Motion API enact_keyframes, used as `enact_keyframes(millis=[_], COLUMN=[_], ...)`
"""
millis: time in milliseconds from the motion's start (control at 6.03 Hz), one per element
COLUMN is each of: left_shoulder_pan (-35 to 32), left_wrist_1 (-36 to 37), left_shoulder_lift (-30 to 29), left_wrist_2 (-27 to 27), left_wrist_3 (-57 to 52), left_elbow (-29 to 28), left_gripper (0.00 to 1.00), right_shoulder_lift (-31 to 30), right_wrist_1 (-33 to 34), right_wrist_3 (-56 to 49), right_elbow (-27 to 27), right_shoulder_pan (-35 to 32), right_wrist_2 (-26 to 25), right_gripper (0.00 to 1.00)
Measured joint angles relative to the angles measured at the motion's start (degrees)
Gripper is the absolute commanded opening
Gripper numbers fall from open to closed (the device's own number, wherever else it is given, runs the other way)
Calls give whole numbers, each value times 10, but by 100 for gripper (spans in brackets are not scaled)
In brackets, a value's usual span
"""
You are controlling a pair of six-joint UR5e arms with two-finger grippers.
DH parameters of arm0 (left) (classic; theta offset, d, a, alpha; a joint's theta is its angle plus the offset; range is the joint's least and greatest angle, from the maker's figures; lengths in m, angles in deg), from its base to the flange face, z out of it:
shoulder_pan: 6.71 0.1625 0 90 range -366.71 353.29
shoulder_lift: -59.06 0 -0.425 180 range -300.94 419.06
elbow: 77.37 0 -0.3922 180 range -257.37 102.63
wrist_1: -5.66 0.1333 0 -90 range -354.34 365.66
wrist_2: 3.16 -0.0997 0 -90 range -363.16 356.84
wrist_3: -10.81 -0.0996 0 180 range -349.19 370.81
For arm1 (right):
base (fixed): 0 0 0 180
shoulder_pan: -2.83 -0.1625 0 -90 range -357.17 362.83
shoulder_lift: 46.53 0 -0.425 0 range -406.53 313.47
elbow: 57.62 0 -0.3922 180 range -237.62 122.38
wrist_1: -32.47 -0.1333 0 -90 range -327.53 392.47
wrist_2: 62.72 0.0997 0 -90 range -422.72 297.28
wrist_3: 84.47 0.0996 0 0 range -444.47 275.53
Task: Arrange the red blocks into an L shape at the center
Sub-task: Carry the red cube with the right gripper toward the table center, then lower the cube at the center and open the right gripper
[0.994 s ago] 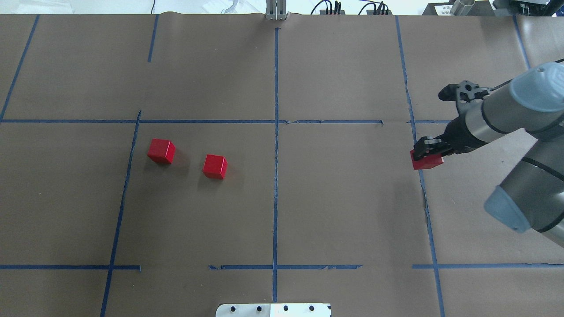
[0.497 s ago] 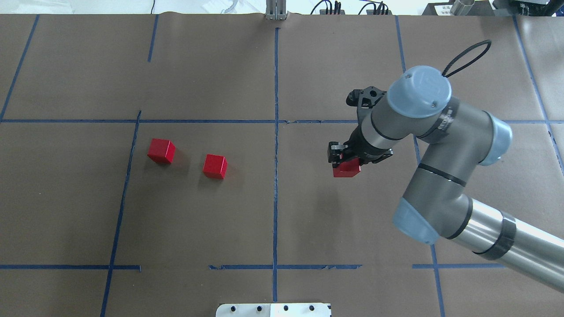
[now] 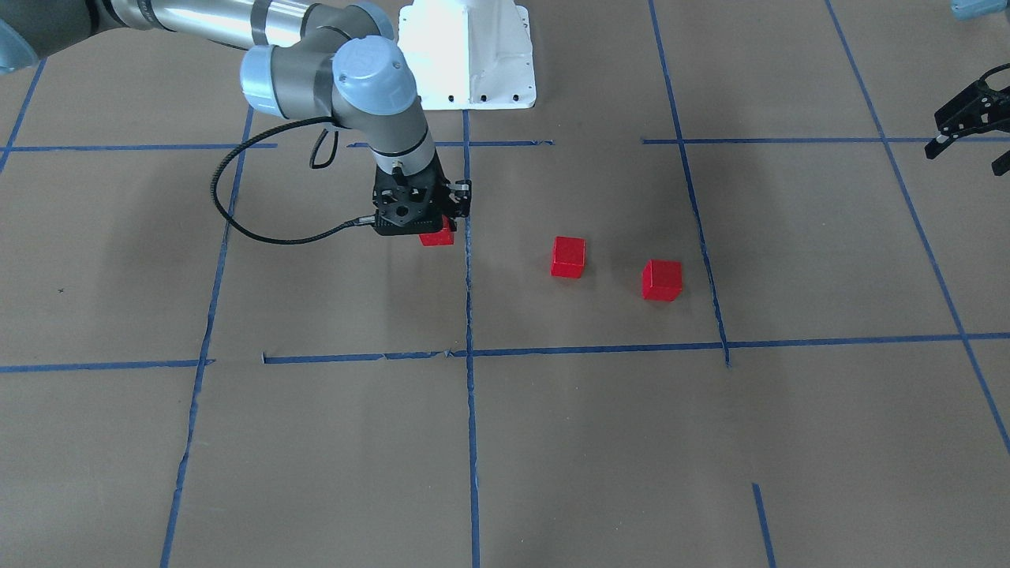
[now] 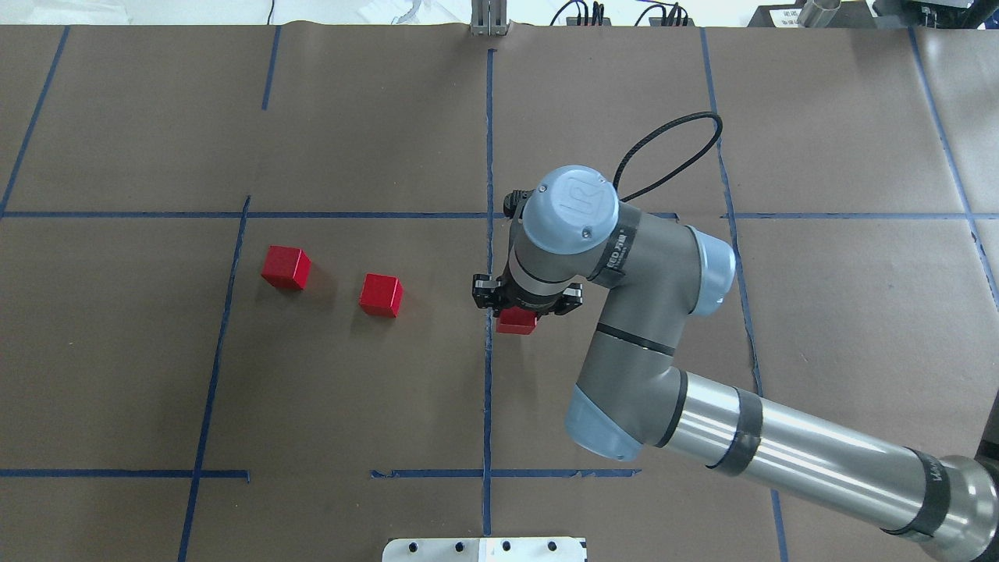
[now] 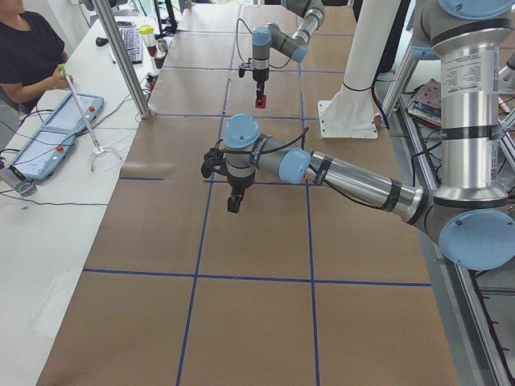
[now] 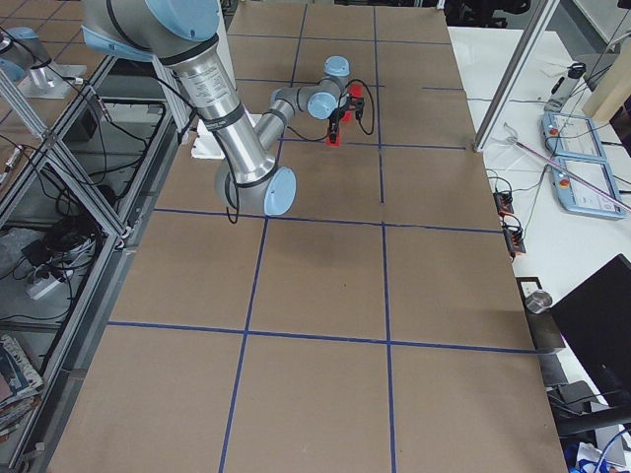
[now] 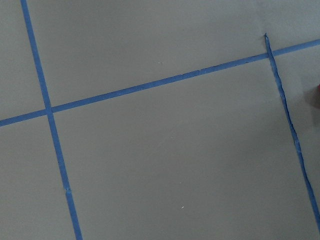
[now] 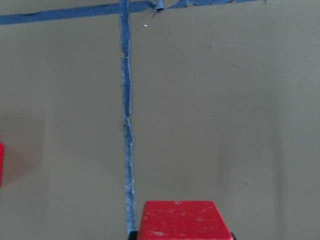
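Having crossed the desk [image 4: 819,117] from its right, the right pincer [image 4: 518,312] clamps a red block [image 4: 517,322] over center [image 4: 468,367], ready for lowering.

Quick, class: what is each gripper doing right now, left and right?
Left gripper: open, holding nothing.
Right gripper: shut on a red block.

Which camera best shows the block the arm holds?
The right wrist view: the held block is close and large. Overhead and front-facing views show it partly hidden under the right tool; side views show a speck.
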Motion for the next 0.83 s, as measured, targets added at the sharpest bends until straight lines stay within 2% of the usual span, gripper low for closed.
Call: enact_keyframes(millis=[331,497,829], left_shoulder_pan=[4,4,4], left_wrist_1=[0,0,1], left_shoulder_lift=[-4,-4,-3], left_wrist_2=[1,1,14], left_wrist_3=[10,10,11], left_elbow=[1,1,1], left_gripper=[100,100,100], right_shoulder_lift=[45,55,58], right_wrist_1=[0,0,0], right_wrist_3=[16,16,11], right_elbow=[-56,-69,-75], right_shoulder_pan=[10,13,16], right_wrist_2=[-11,-12,-19], right_gripper=[4,8,8])
